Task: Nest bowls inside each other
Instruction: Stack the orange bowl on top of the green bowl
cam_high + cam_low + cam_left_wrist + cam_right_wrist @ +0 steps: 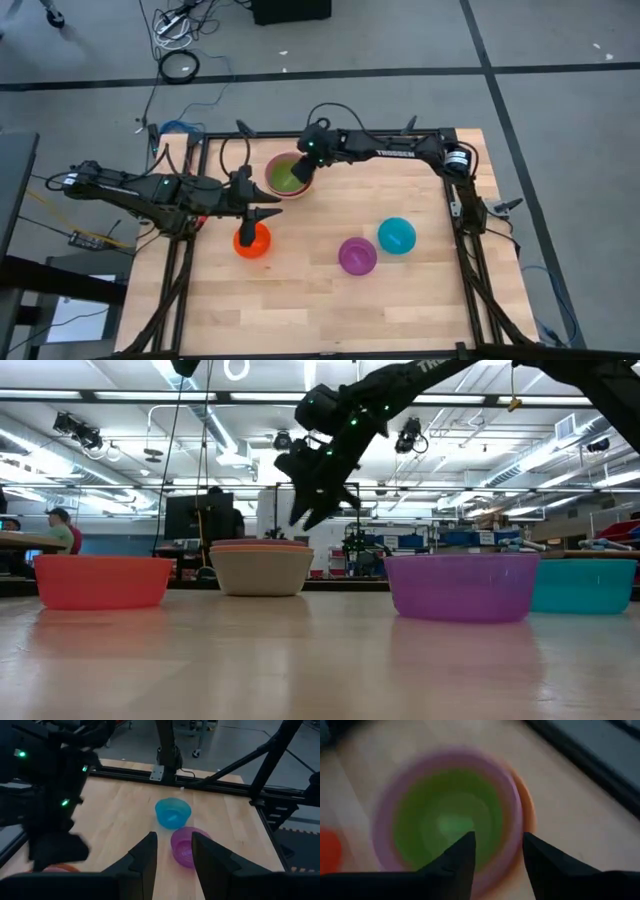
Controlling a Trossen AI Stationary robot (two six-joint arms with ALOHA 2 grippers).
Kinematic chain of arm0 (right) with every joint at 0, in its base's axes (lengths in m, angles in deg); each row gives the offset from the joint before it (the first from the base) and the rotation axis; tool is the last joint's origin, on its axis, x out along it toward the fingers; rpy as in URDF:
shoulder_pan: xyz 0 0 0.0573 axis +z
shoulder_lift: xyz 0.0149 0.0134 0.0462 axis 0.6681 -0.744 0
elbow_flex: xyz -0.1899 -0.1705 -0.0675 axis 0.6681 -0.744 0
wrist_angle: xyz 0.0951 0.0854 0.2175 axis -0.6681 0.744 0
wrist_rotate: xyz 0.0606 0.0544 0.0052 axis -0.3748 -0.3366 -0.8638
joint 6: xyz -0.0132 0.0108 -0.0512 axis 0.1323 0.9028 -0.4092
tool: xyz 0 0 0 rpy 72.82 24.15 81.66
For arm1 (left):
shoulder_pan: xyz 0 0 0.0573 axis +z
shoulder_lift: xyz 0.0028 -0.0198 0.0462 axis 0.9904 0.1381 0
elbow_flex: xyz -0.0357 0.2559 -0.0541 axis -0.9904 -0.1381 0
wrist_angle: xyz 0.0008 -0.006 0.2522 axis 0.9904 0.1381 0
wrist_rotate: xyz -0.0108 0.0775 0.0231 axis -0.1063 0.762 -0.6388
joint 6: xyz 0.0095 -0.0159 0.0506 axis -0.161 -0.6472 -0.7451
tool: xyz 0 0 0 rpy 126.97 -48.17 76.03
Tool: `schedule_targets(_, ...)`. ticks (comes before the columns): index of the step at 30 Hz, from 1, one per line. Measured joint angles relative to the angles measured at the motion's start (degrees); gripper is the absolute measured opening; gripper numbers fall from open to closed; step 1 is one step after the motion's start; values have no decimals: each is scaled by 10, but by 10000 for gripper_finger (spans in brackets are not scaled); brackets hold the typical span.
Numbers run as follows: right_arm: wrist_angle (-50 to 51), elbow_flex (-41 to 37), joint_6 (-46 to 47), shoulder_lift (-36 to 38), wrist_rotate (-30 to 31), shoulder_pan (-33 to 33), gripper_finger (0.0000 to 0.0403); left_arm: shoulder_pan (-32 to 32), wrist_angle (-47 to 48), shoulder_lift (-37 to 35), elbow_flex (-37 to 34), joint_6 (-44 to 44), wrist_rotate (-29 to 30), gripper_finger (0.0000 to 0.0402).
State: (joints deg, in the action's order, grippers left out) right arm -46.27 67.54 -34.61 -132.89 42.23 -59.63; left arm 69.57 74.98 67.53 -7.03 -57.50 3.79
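Hovering over the far-left stack, the right gripper (pixel 303 172) hangs with fingers parted, holding nothing. In that stack a smooth round green bowl (pixel 287 178) sits mouth-up inside pink, orange and beige ones. The arm reads "TROSSEN". Red-orange (pixel 252 241), purple (pixel 357 255) and blue (pixel 396 236) bowls stand apart on the wooden table (pixel 320 310). The left gripper (pixel 266 214), open, waits above the red-orange bowl.

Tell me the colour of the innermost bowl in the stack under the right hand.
Green: the innermost bowl shows best in the right wrist view.
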Motion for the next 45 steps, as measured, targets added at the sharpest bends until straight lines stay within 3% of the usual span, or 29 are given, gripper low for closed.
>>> schedule_targets(2,68,0,-9,15,30,8,154,0,10,0,0,3,0,129)
schedule_targets(5,235,0,-14,43,122,36,153,0,34,0,0,5,0,129)
schedule_targets(8,406,0,27,69,191,79,152,0,77,0,0,18,0,129)
schedule_targets(13,596,0,147,120,205,170,153,0,237,-8,0,63,0,129)
schedule_targets(19,566,-45,276,202,120,281,153,0,412,-9,0,134,-26,129)
schedule_targets(23,574,-85,384,233,119,356,154,-10,461,-9,0,134,-122,129)
schedule_targets(26,578,-106,455,249,135,415,153,-41,462,-9,-1,120,-153,129)
schedule_targets(33,588,-118,602,255,204,526,154,-125,436,26,-19,104,-138,129)
schedule_targets(39,603,-118,656,255,220,557,155,-172,394,113,-58,143,-174,144)
schedule_targets(45,602,-118,656,255,220,557,155,-176,389,199,-63,151,-105,172)
